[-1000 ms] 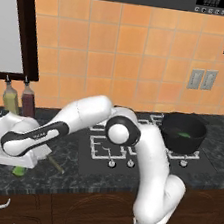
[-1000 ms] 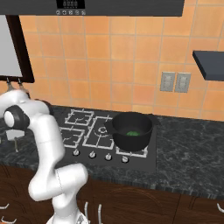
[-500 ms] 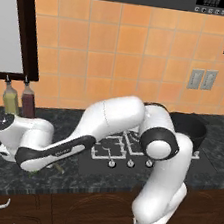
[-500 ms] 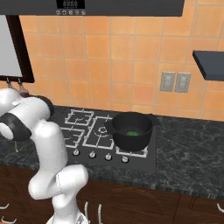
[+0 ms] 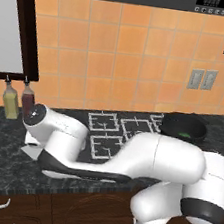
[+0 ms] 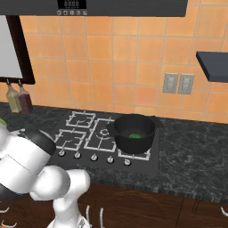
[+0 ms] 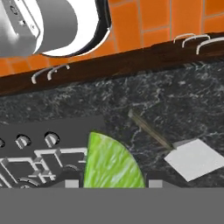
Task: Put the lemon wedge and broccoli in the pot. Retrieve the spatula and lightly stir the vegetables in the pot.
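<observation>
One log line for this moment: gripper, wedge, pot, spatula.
gripper: shut on lemon wedge | pot: on stove, green lump inside | spatula: flat on counter, untouched

Lemon wedge (image 7: 113, 162) sits between the jaws; spatula (image 7: 183, 153) lies flat; black pot (image 6: 133, 132) holds broccoli (image 6: 135, 135).

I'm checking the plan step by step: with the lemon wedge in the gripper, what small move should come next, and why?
Probably swing the arm toward the pot. The hand view shows the lemon wedge between the fingertips, above the counter beside the spatula, while green already lies in the pot.
</observation>
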